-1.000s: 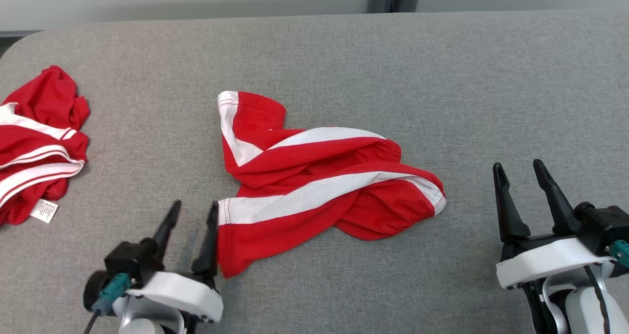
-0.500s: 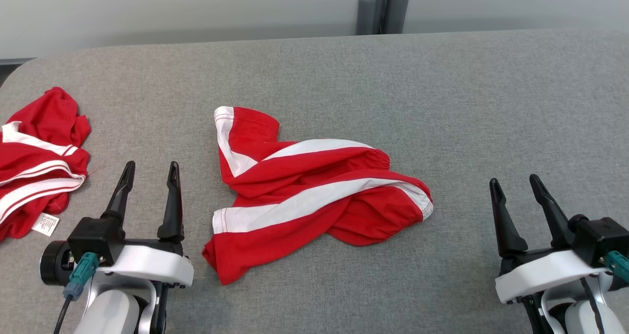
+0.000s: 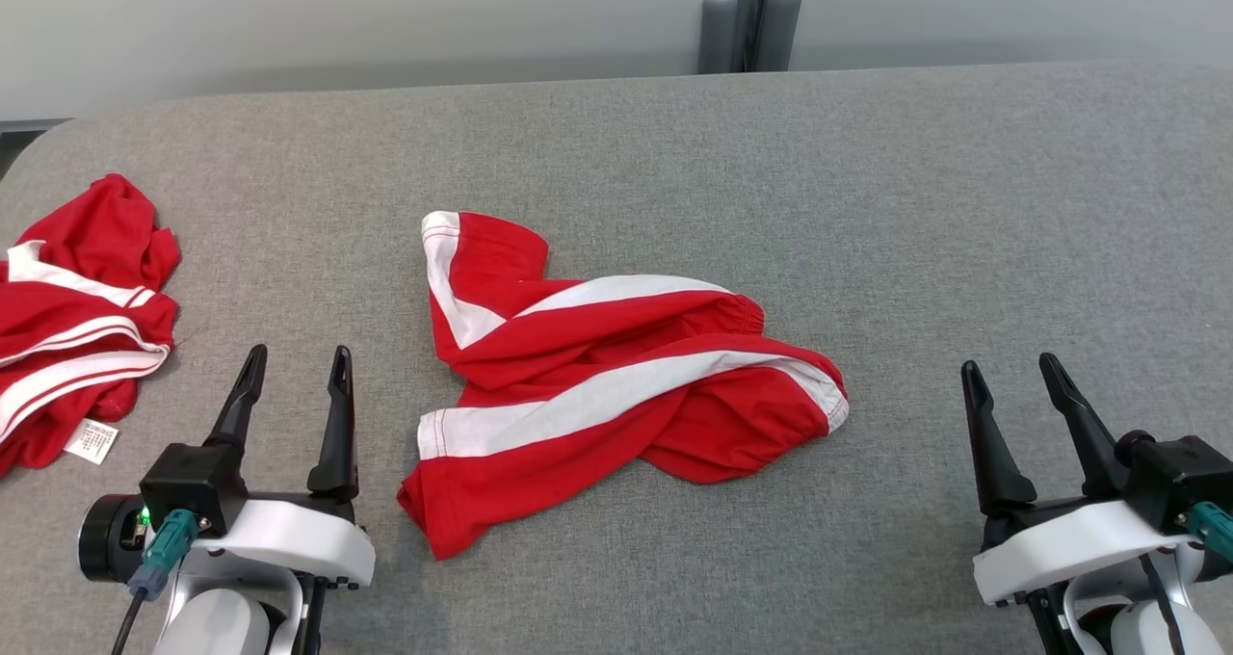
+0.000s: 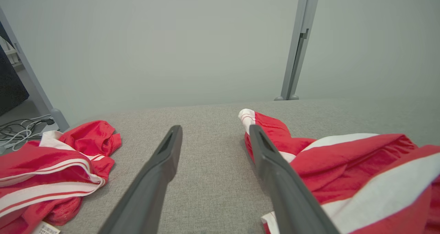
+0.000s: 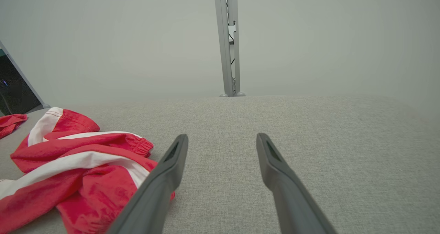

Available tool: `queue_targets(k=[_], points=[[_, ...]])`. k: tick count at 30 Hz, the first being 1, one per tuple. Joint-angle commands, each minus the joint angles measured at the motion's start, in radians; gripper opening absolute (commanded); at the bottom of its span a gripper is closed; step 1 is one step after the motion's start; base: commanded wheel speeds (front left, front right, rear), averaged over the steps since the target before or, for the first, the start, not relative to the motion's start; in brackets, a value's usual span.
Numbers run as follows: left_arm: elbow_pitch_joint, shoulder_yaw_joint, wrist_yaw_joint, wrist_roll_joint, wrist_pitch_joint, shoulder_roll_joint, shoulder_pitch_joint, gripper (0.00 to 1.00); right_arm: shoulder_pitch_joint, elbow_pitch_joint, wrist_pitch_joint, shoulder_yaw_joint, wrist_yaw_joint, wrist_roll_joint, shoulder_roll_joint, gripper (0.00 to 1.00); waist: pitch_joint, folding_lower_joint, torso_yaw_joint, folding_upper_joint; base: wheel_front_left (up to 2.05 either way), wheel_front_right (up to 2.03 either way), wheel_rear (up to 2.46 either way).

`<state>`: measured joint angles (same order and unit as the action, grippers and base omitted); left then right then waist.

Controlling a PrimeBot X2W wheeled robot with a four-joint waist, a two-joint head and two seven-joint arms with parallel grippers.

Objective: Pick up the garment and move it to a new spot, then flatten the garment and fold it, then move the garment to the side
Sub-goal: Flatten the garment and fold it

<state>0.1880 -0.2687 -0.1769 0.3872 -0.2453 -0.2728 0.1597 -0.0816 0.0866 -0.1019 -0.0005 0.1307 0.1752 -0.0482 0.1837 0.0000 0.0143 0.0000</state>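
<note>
The garment (image 3: 616, 385), red with broad white stripes, lies crumpled and twisted in the middle of the grey padded table (image 3: 915, 202). My left gripper (image 3: 299, 353) stands open just left of its near corner, touching nothing. In the left wrist view the garment (image 4: 343, 165) lies right of the open left gripper (image 4: 215, 128), with bare table between the fingers. My right gripper (image 3: 1008, 364) is open too, off to the garment's right with a wide gap. The right wrist view has the garment (image 5: 75, 165) left of the empty right gripper (image 5: 222, 136).
A second red and white garment (image 3: 77, 318) with a white label is bunched at the table's left edge, also seen in the left wrist view (image 4: 51, 158). A grey post (image 3: 749, 19) rises behind the far edge. Bare table stretches to the right and far side.
The left gripper has drawn left, away from the garment's near corner, and now stands apart from it. The camera tilted, shifting the picture down. The right gripper has hardly moved.
</note>
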Motion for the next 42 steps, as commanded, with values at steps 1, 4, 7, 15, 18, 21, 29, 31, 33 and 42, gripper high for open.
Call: queue_targets(k=[1,4,7,15,18,21,29,31,33,42], points=[[0.0,0.001,0.002,0.003,0.004,-0.006,0.007,1.0,0.0,-0.002,0.0,-0.002,0.0,-0.001,-0.005,1.0,0.001,0.0,0.0,0.0,0.0,0.0,0.0],[0.001,-0.007,0.008,0.009,0.024,-0.009,0.013,1.0,-0.001,-0.001,-0.001,0.0,0.0,0.003,-0.005,1.0,0.003,0.0,-0.001,0.0,0.0,0.0,0.0],[0.002,-0.028,0.03,0.027,0.082,-0.006,0.02,1.0,-0.001,-0.003,-0.001,0.001,0.0,0.007,-0.005,1.0,0.006,0.0,-0.002,0.0,0.0,0.0,0.0],[0.026,-0.094,0.09,0.1,0.321,-0.01,0.017,1.0,-0.012,0.003,-0.009,0.011,0.0,0.018,-0.005,1.0,0.024,0.0,-0.014,0.0,0.0,0.0,0.0],[0.029,-0.107,0.098,0.118,0.365,-0.007,0.017,1.0,-0.014,0.008,-0.014,0.011,0.0,0.02,-0.005,1.0,0.032,0.0,-0.016,0.0,0.0,0.0,0.0],[0.027,-0.115,0.104,0.128,0.384,-0.005,0.02,1.0,-0.022,0.012,-0.017,0.012,0.0,0.023,-0.005,1.0,0.039,0.0,-0.018,0.0,0.0,0.0,0.0],[0.017,-0.128,0.115,0.147,0.4,0.004,0.012,0.13,-0.031,0.018,-0.023,0.013,0.0,0.027,-0.005,1.0,0.047,0.0,-0.021,0.0,0.0,0.0,0.0],[0.014,-0.129,0.115,0.149,0.398,0.006,0.011,0.0,-0.032,0.02,-0.024,0.014,0.0,0.027,-0.005,1.0,0.049,0.0,-0.022,0.0,0.0,0.0,0.0],[0.01,-0.13,0.112,0.145,0.392,0.003,0.012,0.0,-0.034,0.022,-0.026,0.014,0.0,0.026,-0.005,1.0,0.05,0.0,-0.022,0.0,0.0,0.0,0.0],[-0.002,-0.119,0.087,0.124,0.361,-0.011,0.025,0.0,-0.017,0.046,0.025,0.062,0.0,0.044,-0.005,1.0,0.057,0.0,-0.024,0.0,0.0,0.0,0.0]])
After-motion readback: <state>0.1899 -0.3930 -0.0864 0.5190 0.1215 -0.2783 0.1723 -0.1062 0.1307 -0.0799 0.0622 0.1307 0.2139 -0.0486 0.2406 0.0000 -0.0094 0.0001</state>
